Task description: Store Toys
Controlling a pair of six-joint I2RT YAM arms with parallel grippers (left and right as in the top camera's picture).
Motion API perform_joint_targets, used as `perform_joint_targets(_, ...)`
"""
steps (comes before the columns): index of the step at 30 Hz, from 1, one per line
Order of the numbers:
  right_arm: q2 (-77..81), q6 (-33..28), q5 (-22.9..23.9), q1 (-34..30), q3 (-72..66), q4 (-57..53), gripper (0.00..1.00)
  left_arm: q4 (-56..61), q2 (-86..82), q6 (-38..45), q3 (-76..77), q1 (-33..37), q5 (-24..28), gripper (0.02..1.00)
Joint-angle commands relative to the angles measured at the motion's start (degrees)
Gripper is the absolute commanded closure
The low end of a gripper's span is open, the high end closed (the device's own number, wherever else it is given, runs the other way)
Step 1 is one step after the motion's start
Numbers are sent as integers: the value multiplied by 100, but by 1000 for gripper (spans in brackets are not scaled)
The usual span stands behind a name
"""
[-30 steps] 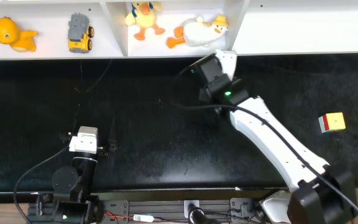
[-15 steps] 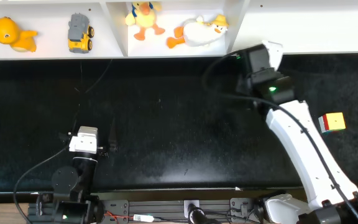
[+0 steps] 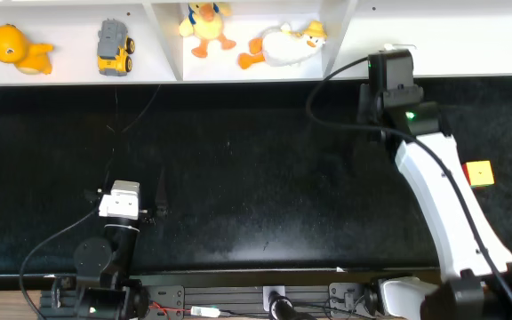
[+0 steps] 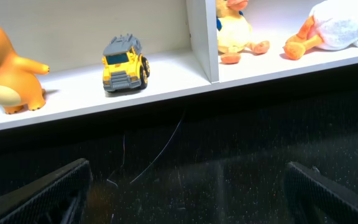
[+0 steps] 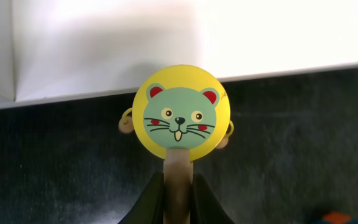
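My right gripper [image 5: 178, 194] is shut on the wooden handle of a yellow rattle drum [image 5: 181, 112] with a green cat face. It holds the drum upright just in front of the white shelf's [image 5: 104, 43] lower edge. In the top view the right gripper [image 3: 389, 69] is at the shelf's right compartment [image 3: 434, 36]. On the black mat to the right lies a coloured cube [image 3: 478, 173]. My left gripper [image 4: 188, 180] stands open well above the mat, facing the shelf from the front left.
The shelf holds an orange dinosaur-like figure, a yellow toy truck [image 3: 114, 46], a yellow plush duck [image 3: 207, 27] and a white plush duck [image 3: 283, 44]. Shelf dividers [image 3: 167, 40] separate the compartments. A black mat [image 3: 238, 178] covers the table.
The right arm swung to the right with the rattle drum, from in front of the middle compartment to the right compartment. The left arm stayed still.
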Motion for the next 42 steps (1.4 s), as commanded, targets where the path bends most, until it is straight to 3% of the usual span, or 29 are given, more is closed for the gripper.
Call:
perform_joint_targets(1,492,-525,-188,-31,675,37,958,-2,-63,-107,-31,33,31,23)
perform_joint_targets(13,1631,-651,-256,-87,1980,-133,956,-2,-63,-107,-31,33,31,25)
perform_joint_targets(19,1794,-852,-691,-286,2011,-90,941,-2,-63,-107,-31,33,31,25)
perform_joint_targets(42,2061,-1078,-1255,-527,2011,605,932,-2,-63,-107,-31,33,31,25)
